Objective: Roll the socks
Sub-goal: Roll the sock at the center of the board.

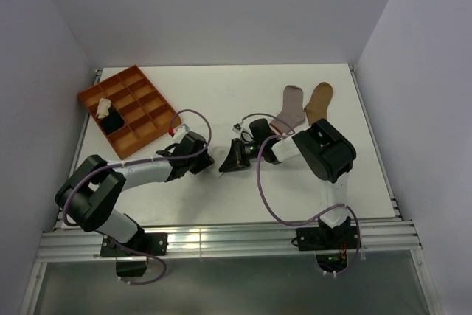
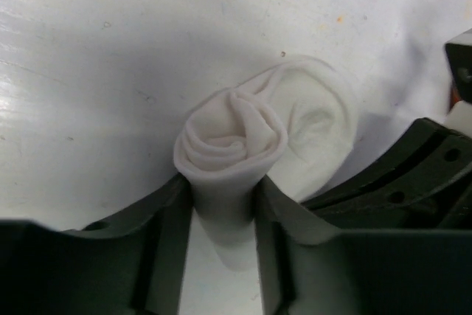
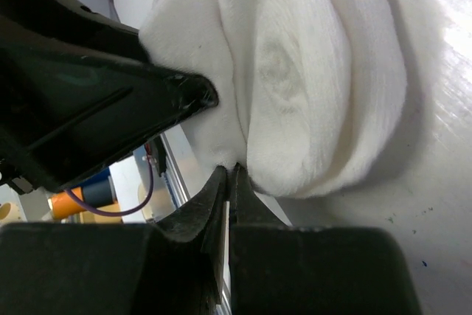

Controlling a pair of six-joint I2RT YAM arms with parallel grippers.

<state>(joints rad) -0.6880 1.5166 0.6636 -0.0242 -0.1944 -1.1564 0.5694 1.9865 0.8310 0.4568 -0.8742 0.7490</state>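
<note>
The rolled white sock (image 2: 234, 145) lay on the worktop (image 1: 221, 101), pinched by the left jaws, the right jaws pressed together against it; soft and springy, it probably needed a grip across the whole roll.

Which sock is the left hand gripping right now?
The plain white sock, rolled into a bundle and held in the left hand; the grey sock and tan sock lie flat, farther back.

I count five socks: one grey sock (image 1: 290, 108), one tan sock (image 1: 319, 101), one cream sock (image 1: 103, 106), one black sock (image 1: 113, 120), one white sock (image 2: 234, 138); one orange tray (image 1: 150, 107); two arms, left arm (image 1: 136, 172) and right arm (image 1: 324, 150).
</note>
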